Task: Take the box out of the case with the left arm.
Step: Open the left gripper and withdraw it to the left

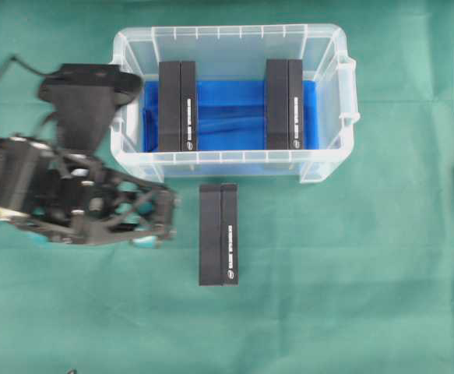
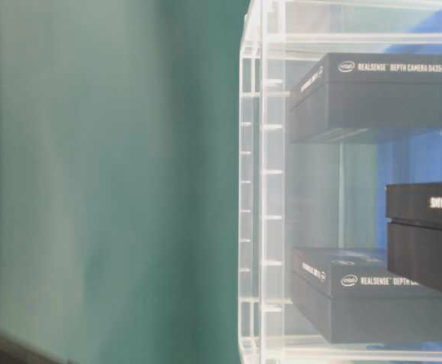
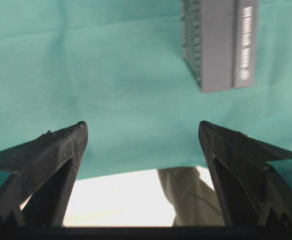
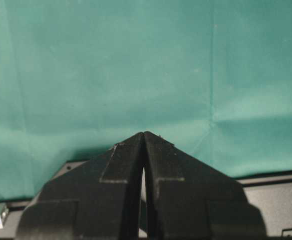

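Three black oblong cardboard boxes: two lie in the clear plastic rimmed case [image 1: 332,54], one box [image 1: 218,234] outside on the green cloth [image 1: 351,296], just right of the left gripper [image 1: 168,224]. Left gripper released, jaws wide, empty; long axis of box crosswise to its reach. Right gripper [image 4: 143,137] clenched, well apart.

A robot lab: a counter [image 1: 351,312] under green cloth, depth-camera boxes [image 1: 218,234], a black robot arm [image 1: 63,195].

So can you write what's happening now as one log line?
left gripper open, empty | right gripper shut | one box on cloth | two boxes in case
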Robot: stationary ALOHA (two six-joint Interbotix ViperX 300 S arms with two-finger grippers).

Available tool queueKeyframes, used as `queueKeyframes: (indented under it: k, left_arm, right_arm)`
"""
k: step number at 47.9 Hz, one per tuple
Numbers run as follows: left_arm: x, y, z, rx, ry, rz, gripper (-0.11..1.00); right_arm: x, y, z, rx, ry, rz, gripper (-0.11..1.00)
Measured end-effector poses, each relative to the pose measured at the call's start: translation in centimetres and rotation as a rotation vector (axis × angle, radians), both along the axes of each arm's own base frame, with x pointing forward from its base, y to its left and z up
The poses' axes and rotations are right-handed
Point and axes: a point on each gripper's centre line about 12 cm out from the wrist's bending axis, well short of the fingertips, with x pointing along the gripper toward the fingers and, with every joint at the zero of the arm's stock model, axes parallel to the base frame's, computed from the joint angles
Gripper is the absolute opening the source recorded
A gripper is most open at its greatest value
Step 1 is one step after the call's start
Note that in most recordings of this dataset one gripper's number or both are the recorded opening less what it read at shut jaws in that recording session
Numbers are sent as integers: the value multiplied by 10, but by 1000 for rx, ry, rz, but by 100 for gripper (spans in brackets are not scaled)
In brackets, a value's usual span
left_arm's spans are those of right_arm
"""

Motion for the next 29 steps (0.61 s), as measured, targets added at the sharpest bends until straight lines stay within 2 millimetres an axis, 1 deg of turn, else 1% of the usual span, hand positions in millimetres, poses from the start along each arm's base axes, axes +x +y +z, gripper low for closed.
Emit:
queueKeyframes:
  k: [12, 17, 23, 29]
  left_arm:
    - [-56, 2, -8, -11, -1, -7, 90]
    - [-75, 7, -10, -15, -5, -3, 90]
    - [-93, 12, -10, -19, -16, -1, 90]
    - [-100, 14, -10, -22, -25, -7, 90]
  right_arm:
    - [0, 0, 0, -2, -1, 0, 1]
    - [1, 0, 0, -2, 0, 0, 1]
    - [0, 0, 0, -2, -1, 1, 1]
    - [0, 0, 0, -2, -1, 0, 1]
